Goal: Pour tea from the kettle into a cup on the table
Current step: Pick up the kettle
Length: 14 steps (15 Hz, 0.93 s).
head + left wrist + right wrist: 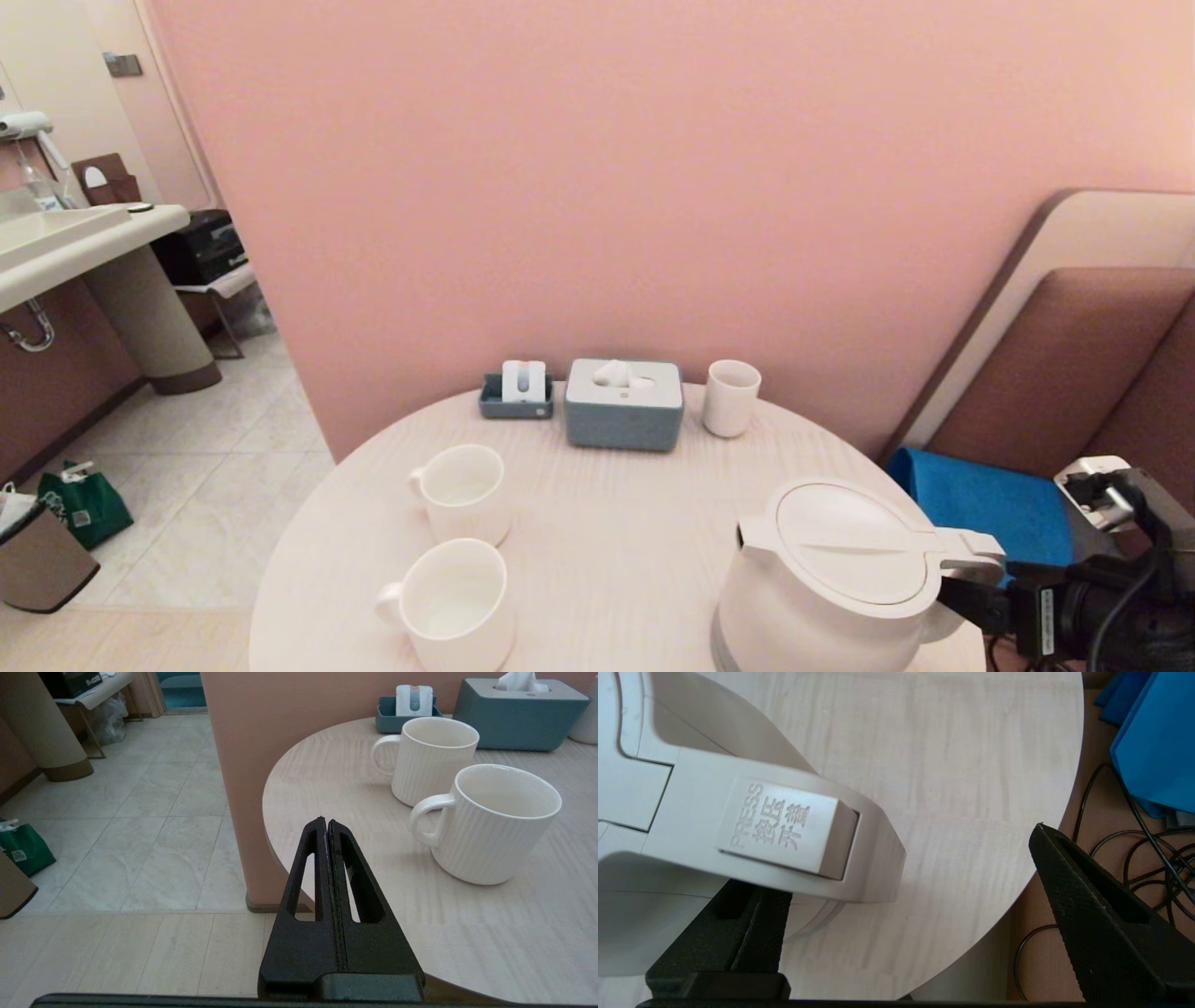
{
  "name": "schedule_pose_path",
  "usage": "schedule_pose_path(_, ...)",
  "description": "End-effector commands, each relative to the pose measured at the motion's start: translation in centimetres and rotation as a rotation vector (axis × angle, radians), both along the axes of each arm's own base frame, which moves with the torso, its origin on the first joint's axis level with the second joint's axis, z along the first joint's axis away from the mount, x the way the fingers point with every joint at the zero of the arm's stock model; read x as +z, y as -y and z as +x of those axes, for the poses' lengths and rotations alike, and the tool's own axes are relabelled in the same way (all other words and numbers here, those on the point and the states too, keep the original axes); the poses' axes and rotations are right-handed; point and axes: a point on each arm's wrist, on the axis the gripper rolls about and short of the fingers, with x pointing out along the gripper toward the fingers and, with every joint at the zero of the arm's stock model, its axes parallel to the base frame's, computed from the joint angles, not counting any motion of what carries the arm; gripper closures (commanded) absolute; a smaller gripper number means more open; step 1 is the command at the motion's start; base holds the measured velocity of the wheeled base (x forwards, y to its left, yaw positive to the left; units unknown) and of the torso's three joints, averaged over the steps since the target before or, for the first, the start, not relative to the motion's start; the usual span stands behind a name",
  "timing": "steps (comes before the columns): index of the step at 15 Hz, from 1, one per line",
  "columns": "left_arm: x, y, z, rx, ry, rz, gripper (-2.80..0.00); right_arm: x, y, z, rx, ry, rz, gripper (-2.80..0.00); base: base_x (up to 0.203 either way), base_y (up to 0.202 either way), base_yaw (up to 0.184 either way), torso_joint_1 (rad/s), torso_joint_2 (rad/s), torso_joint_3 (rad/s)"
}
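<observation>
Right pincer (901,891): fingers spread wide, at the surface's 4 o'clock edge. One finger (738,924) sits beneath the kettle's handle, the other finger (1101,914) hangs off the rim over the cables (1148,858); whether either touches the handle cannot be told.

Kettle (831,579): large, white, lid closed, upright at 5 o'clock on the surface (607,551). Handle (784,826) points toward the right arm and bears a press-button; spout faces 9 o'clock, toward the mugs.

Left pincer (327,826): fingers pressed together, holding nothing, poised off the surface's 8 o'clock edge, aimed at the mugs.

Cup (453,602): white ribbed mug, upright at 7 o'clock, handle outward toward 9 o'clock, well apart from the kettle.

Second mug (464,490): alike, just beyond the first, at 9 o'clock.

Far edge, 11 to 1 o'clock: small grey tray (515,399) holding a white item, grey tissue box (624,406), handleless white tumbler (730,397).

Off the surface, 3 o'clock: blue cushion (990,509).
</observation>
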Motion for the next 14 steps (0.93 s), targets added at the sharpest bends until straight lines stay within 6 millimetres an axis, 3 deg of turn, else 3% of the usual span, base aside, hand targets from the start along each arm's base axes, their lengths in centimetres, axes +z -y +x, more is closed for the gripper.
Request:
schedule_pose_path(1,0.0,0.0,0.0,-0.001,0.001,-0.001,0.0,-0.1,0.0,0.3,0.001,-0.006,0.002,-2.8,0.0,0.0,0.0,0.0,0.0,0.0)
schedule_pose_path(9,0.0,0.0,0.0,-0.001,0.001,-0.001,0.0,-2.1,-0.1,2.1,0.0,0.006,0.002,-2.8,0.0,0.0,0.0,0.0,0.0,0.0)
schedule_pose_path(14,0.0,0.0,0.0,-0.001,0.001,-0.001,0.0,-1.8,-0.1,2.2,-0.001,0.052,0.005,-2.8,0.0,0.0,0.0,0.0,0.0,0.0)
